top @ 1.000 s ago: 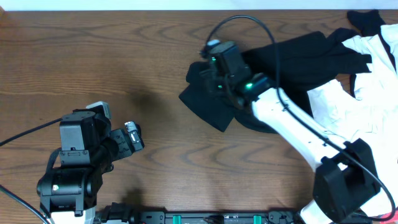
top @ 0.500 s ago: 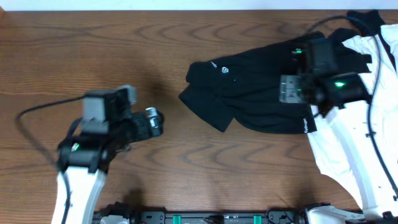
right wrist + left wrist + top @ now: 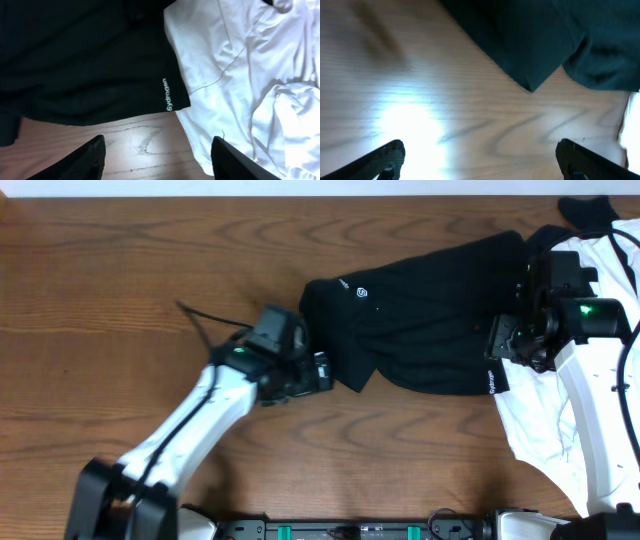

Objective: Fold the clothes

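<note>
A black shirt (image 3: 420,310) lies spread flat on the wooden worktop (image 3: 120,280), running from the centre towards the right edge. My left tool (image 3: 322,370) sits low over the wood just beside the shirt's lower left corner. Its jaws are released, wide apart, with nothing between them. My right tool (image 3: 159,157) hovers over the shirt's right hem, near the white lettering (image 3: 168,95). It too is released and empty. A crumpled white garment (image 3: 590,410) lies touching that hem, further right.
</note>
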Motion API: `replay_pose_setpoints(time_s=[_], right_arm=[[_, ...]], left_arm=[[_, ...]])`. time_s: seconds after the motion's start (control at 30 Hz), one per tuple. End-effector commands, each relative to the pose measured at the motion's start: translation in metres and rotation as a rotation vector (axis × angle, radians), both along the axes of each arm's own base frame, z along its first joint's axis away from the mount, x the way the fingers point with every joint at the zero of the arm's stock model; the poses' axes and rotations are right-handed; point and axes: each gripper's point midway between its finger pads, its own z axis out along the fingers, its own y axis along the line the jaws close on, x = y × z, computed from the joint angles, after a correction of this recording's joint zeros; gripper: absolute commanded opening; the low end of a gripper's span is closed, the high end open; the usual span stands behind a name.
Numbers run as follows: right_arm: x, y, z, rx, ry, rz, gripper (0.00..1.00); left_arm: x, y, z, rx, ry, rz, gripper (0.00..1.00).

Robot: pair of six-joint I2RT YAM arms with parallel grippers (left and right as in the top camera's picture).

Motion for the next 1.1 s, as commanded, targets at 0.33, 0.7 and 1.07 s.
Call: replay_pose_setpoints(time_s=[0.33, 0.7, 1.07], right_arm=[[-0.008, 0.001, -0.006, 0.015, 0.036, -0.017, 0.65], [-0.014, 0.001, -0.008, 0.016, 0.064, -0.017, 0.63], [-0.015, 0.001, -0.008, 0.016, 0.065, -0.017, 0.61]], left_arm=[[0.023, -0.075, -0.039, -0.105, -0.047, -0.002, 0.94], [0.036, -0.093, -0.06, -0.151, -0.051, 0.045, 0.76], [0.038, -0.095, -0.06, -0.156, -0.057, 0.045, 0.06]])
